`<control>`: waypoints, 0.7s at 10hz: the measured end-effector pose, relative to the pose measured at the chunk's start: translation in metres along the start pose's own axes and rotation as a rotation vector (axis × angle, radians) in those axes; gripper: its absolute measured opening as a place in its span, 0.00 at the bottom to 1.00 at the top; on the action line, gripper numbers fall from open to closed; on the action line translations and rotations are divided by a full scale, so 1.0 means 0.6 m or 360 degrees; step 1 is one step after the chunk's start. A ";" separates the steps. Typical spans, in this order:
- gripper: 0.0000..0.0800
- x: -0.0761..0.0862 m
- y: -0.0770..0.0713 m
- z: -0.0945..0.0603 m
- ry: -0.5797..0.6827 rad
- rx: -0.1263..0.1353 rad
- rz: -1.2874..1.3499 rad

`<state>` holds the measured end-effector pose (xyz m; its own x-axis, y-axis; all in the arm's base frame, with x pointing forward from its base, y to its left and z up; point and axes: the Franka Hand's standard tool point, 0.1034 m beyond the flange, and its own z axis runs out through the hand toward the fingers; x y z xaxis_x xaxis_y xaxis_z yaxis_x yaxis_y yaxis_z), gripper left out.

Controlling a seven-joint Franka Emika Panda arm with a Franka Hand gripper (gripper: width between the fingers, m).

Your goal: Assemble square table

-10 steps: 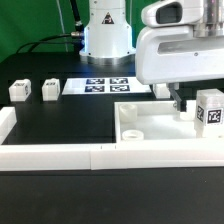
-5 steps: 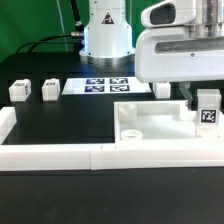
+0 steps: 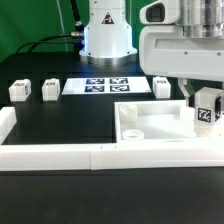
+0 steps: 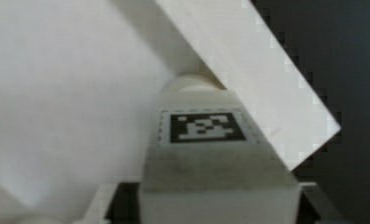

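"Square table leg (image 3: 208, 110): did the gripper (image 3: 203, 99) have it?"

"Yes. The fingers (image 3: 186, 97) were clamped on its sides. Its tag faced the wrist camera, and its far end was pressed into a corner of the tabletop (image 3: 150, 124) at the exterior view's right. The tabletop lay on the black table, just behind the border wall (image 3: 90, 156)."

"How should the step have been handled?"

"As I judged it, the leg was being seated in a corner hole. It needed to be kept upright, with gentle downward pressure while it turned. Any lean could have jammed the joint or dragged the tabletop sideways. The hole itself was hidden by the leg."

"What had changed since a second before?"

"The tag had been square-on and now sat tilted. The gripper's white housing had turned. That uncovered more of the loose leg (image 3: 162, 86) behind the tabletop. Another leg (image 3: 18, 90) and its neighbour (image 3: 49, 90) hadn't moved, well apart at the exterior view's left. The marker board (image 3: 105, 85) lay where it had been."
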<state>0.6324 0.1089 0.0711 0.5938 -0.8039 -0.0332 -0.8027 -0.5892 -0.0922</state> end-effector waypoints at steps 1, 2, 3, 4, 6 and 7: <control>0.36 0.000 0.002 0.001 -0.0023 0.0012 0.0253; 0.36 -0.002 0.002 0.003 -0.0042 0.0018 0.0439; 0.36 -0.004 0.002 0.004 -0.0061 0.0022 0.0667; 0.36 -0.006 0.001 0.005 -0.0074 0.0025 0.0831; 0.36 -0.008 0.000 0.005 -0.0084 0.0025 0.1093; 0.36 -0.008 0.000 0.005 -0.0079 0.0023 0.1222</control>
<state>0.6296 0.1132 0.0684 -0.1275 -0.9822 -0.1379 -0.9903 0.1338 -0.0379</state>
